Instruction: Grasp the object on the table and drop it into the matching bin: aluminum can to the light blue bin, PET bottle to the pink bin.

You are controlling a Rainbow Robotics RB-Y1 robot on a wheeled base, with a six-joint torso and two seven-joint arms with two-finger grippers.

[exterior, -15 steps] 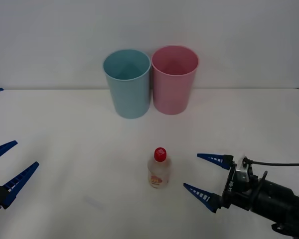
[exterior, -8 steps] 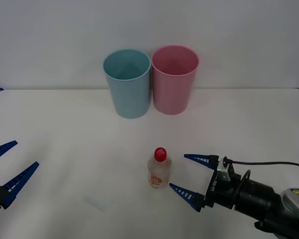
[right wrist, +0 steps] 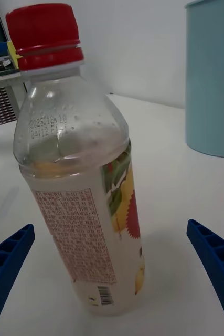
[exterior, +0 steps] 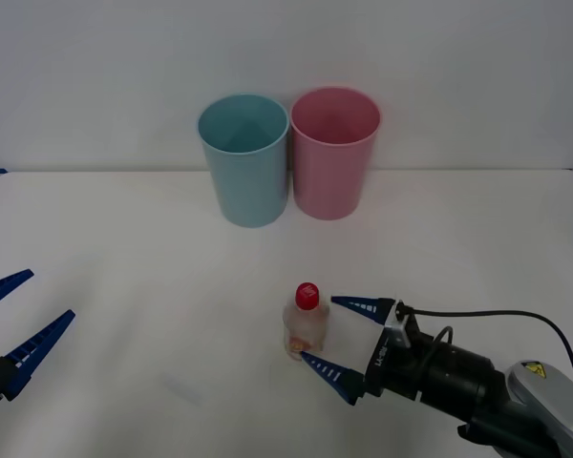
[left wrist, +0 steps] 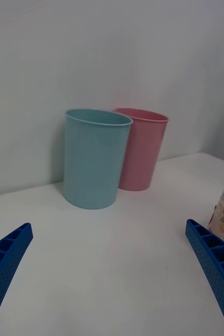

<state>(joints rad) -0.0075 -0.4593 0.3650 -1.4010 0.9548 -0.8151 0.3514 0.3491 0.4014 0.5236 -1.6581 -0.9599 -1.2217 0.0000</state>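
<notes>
I've got the right claw (exterior: 341,336) low on the counter (exterior: 124,248), fingers spread wide w/ the PET bottle (exterior: 306,332) just entering the gap, one finger tip each side of it but neither touching yet. Bottle's upright, red cap on, near the counter's middle, well short of the bins. Wrist cam puts the bottle (right wrist: 77,173) off toward one finger (right wrist: 7,262), far from the other (right wrist: 216,268), so that's my worry: if I close from here the near finger likely hits first and shoves or tips it, it's light and prob. empty. Pushing fwd too far could also knock it over w/ the palm. Left claw (exterior: 10,329) sits parked at the counter's left edge, also wide, holding nothing. Later risk: pink bin (exterior: 334,153) stands right beside the light blue bin (exterior: 244,157), rims nearly touching, so a sloppy drop could land in the wrong one.
</notes>
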